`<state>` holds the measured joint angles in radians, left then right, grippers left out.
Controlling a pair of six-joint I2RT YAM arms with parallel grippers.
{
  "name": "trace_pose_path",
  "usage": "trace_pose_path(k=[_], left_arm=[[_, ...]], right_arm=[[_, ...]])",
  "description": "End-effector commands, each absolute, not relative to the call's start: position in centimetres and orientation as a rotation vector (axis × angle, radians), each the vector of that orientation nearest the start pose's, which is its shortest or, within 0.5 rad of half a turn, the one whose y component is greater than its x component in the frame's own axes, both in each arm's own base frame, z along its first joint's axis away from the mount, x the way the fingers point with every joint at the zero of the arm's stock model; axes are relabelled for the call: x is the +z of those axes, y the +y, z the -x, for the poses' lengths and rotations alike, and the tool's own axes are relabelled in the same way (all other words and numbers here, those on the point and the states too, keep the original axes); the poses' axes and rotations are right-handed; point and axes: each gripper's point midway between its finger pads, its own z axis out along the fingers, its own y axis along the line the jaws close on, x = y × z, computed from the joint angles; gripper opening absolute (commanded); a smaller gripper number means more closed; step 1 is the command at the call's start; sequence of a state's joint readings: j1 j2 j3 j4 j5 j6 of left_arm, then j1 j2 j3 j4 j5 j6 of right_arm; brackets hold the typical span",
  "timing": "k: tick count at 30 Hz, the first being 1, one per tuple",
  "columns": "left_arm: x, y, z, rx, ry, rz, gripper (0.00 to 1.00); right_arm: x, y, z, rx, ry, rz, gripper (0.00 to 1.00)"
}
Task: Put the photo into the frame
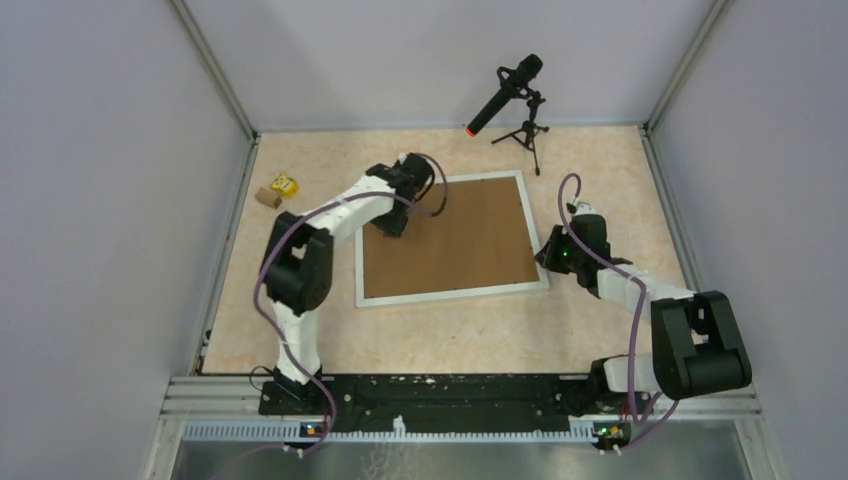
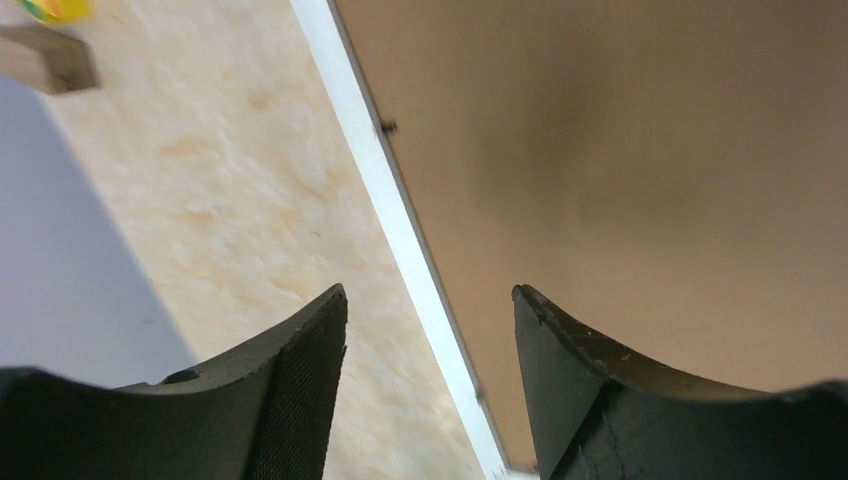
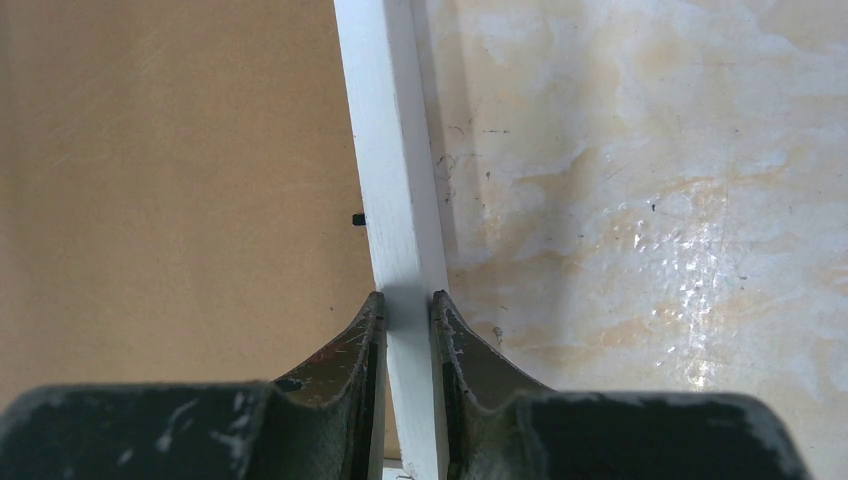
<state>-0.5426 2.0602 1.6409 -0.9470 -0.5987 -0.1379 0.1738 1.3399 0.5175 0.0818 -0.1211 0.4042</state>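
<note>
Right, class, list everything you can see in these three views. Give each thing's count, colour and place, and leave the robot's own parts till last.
frame: one, white, flat in the middle of the table
backing board: one, brown, lying inside the frame
microphone: one, black with an orange tip, at the table's far edge
tripod: one, black, under the microphone
wooden block: one, light brown, far left of the table
yellow object: one, just beyond the block, too small to identify
table: one, beige marbled top
left arm: one, white and black, reaching to the frame's left side
right arm: one, white and black, reaching to the frame's right side
left gripper: one, black, open over the frame's left side
right gripper: one, black, shut on the frame's right side
</note>
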Motion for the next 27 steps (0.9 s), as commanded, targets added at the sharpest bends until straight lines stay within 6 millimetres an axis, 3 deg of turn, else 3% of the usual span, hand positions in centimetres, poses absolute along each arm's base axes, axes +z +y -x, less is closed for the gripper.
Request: trace_pose_path(k=[1, 4, 8, 13, 20, 23, 27], left_arm=[[12.7, -13.3, -37.1, 0.107, 2.608, -0.2, 0.67], [11.7, -10.6, -34.4, -0.124, 2.66, -0.105, 0.65], [9.3, -9.9, -31.0, -0.412, 2.701, -0.053, 0.59], [7.0, -10.5, -29.1, -0.599, 2.745, 0.005, 0.53], [4.4, -10.0, -28.2, -0.568, 2.803, 0.039, 0.45], [4.6, -9.6, -28.6, -0.539, 2.791, 0.046, 0.41], [5.8, -8.5, -29.3, -0.476, 2.744, 0.071, 0.43]], right_arm=[[1.9, 9.9, -29.7, 0.456, 2.414, -0.202, 0.0], [2.0, 10.0, -29.6, 0.461, 2.413, -0.199, 0.0], [1.9, 10.0, -29.6, 0.465, 2.413, -0.199, 0.0], [1.7, 10.0, -29.6, 0.467, 2.418, -0.2, 0.0], [1.7, 10.0, -29.5, 0.466, 2.42, -0.202, 0.0], [1.7, 10.0, -29.6, 0.467, 2.42, -0.2, 0.0], [1.7, 10.0, -29.6, 0.468, 2.422, -0.198, 0.0]])
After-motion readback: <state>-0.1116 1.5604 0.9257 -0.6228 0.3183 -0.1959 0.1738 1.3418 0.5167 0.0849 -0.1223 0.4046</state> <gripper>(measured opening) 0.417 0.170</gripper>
